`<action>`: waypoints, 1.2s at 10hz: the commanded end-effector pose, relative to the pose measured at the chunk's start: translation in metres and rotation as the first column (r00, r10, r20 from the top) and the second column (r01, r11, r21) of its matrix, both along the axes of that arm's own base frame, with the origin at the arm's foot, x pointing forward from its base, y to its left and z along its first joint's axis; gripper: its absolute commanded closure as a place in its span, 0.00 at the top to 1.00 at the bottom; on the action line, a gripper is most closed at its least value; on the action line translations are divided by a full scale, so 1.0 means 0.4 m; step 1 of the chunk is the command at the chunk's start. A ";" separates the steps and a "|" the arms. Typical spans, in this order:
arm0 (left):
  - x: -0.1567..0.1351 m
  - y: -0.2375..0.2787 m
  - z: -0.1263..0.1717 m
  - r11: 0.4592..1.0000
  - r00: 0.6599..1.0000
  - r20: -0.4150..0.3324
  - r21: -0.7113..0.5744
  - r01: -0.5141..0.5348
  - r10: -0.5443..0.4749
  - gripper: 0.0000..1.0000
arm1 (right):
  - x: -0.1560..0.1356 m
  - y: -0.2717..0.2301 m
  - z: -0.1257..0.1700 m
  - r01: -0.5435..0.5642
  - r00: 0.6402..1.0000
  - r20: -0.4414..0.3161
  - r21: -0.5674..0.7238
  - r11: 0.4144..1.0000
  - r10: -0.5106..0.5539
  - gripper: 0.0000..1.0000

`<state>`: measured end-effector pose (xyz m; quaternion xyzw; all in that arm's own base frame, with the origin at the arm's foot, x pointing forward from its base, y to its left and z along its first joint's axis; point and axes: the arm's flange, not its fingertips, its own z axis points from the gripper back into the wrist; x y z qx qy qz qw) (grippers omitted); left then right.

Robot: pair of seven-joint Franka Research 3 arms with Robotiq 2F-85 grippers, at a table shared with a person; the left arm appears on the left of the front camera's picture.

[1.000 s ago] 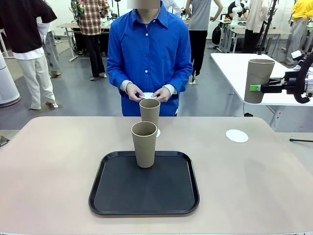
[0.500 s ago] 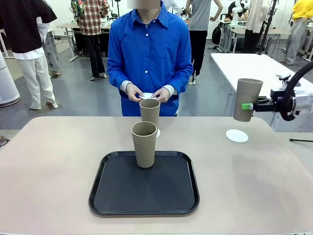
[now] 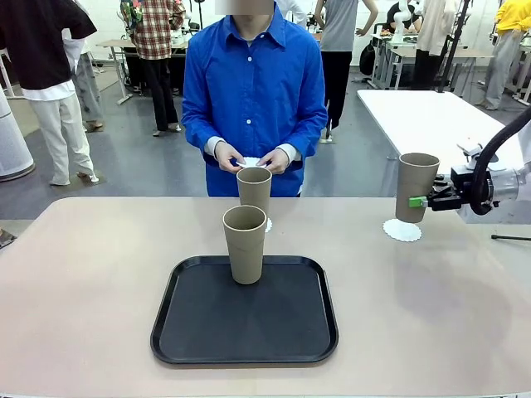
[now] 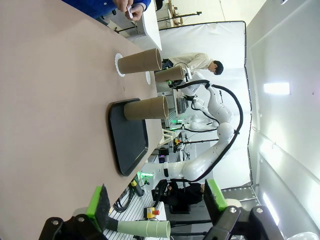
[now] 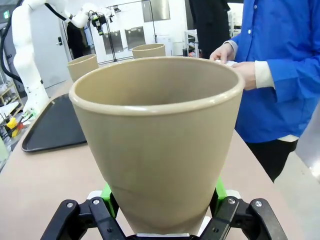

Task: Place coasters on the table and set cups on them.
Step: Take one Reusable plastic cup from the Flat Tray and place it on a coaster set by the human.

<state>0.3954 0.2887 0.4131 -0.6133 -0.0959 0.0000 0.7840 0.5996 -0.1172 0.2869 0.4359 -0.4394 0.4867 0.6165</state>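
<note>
My right gripper (image 3: 420, 201) (image 5: 162, 202) is shut on a tan cup (image 3: 415, 186) (image 5: 160, 135), held upright low over a white coaster (image 3: 402, 231) at the table's (image 3: 91, 282) far right; I cannot tell whether they touch. A second cup (image 3: 254, 190) stands on a coaster (image 3: 267, 225) at the far middle. Another cup (image 3: 245, 244) stands on the black tray (image 3: 245, 323). The person's hands (image 3: 251, 159) hold a white coaster at waist height. My left gripper (image 4: 157, 200) is open and holds nothing, far from the cups (image 4: 146, 107).
The tray takes up the near middle of the table. A white table (image 3: 415, 116) stands behind my right arm. The person in blue stands at the far edge, with other people farther back. Bare tabletop lies left of the tray.
My right gripper has carried the cup down and to the left, from high at the right edge to just over the right coaster. The other cups and the person's hands have stayed put.
</note>
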 end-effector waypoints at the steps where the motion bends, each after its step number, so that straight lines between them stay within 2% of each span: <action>1: 0.002 0.002 0.008 1.000 1.000 0.002 -0.009 -0.011 0.011 1.00 | 0.025 -0.015 -0.025 -0.050 0.999 -0.004 0.013 0.999 0.050 0.83; 4: 0.002 0.002 0.008 1.000 1.000 0.002 -0.009 -0.011 0.011 1.00 | 0.053 -0.029 -0.047 0.004 1.000 -0.018 0.038 0.999 -0.004 0.83; 5: 0.002 0.002 0.008 1.000 1.000 0.002 -0.009 -0.011 0.011 1.00 | 0.020 -0.015 -0.052 -0.013 1.000 -0.014 0.011 1.000 0.013 0.83; 12: 0.002 0.002 0.008 1.000 1.000 0.002 -0.009 -0.011 0.011 1.00 | 0.020 -0.015 -0.052 -0.013 1.000 -0.014 0.011 1.000 0.013 0.83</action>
